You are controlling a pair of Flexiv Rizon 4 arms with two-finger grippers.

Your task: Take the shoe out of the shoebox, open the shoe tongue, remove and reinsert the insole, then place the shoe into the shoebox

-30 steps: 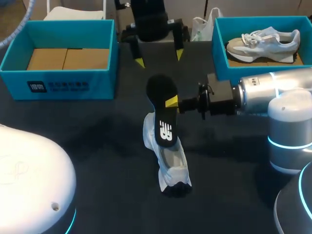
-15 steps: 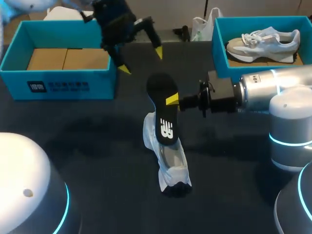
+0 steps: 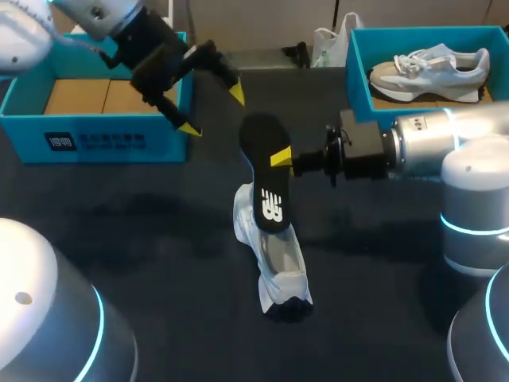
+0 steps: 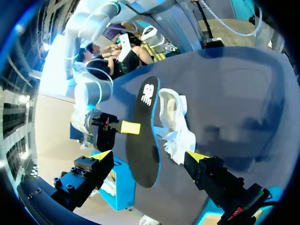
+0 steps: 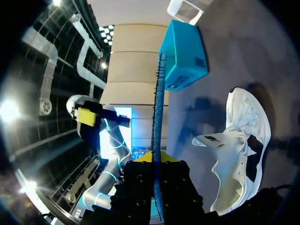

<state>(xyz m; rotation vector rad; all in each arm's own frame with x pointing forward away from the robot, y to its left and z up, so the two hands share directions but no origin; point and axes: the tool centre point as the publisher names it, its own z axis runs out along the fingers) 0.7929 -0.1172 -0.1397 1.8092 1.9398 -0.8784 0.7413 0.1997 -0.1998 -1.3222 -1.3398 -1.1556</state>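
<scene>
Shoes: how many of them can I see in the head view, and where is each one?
2. One white shoe lies on the table near its middle, close to the black insole. The second shoe sits in the blue box at the far right. No others show.

Wide open table (image 3: 143, 239) from 7 to 10 o'clock of the white shoe (image 3: 280, 274). Blocked at 12 o'clock by the black insole (image 3: 265, 171), at 2 o'clock by the right arm (image 3: 421, 147), at 11 o'clock by the left gripper (image 3: 212, 111) and blue shoebox (image 3: 103, 142).
</scene>
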